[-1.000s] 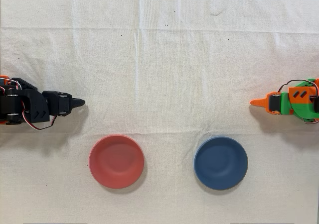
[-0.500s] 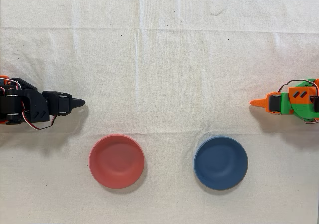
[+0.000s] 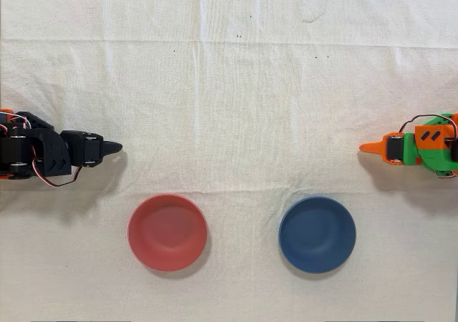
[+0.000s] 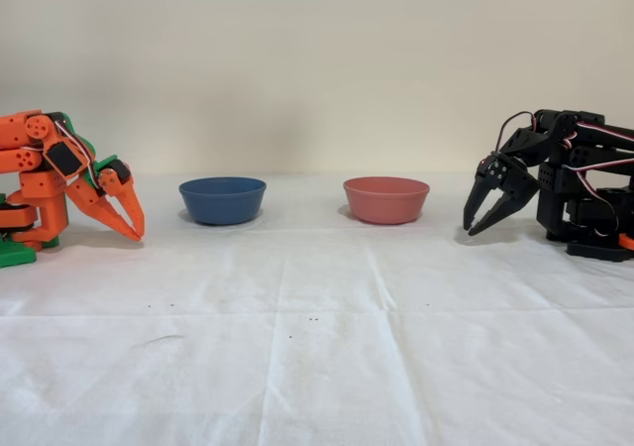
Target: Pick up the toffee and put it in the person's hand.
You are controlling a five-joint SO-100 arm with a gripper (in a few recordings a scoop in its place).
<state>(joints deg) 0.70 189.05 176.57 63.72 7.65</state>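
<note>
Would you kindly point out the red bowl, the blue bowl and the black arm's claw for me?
red bowl (image 3: pixel 167 232): overhead view, centre of its inside.
blue bowl (image 3: pixel 317 234): overhead view, centre of its inside.
black arm's claw (image 4: pixel 483 217): fixed view, midway between its two parted fingertips.

A plain robot test bench: a tabletop (image 4: pixel 317 367) under creased white cloth, a bare beige wall (image 4: pixel 317 59) behind, and two small hobby arms facing each other.
</note>
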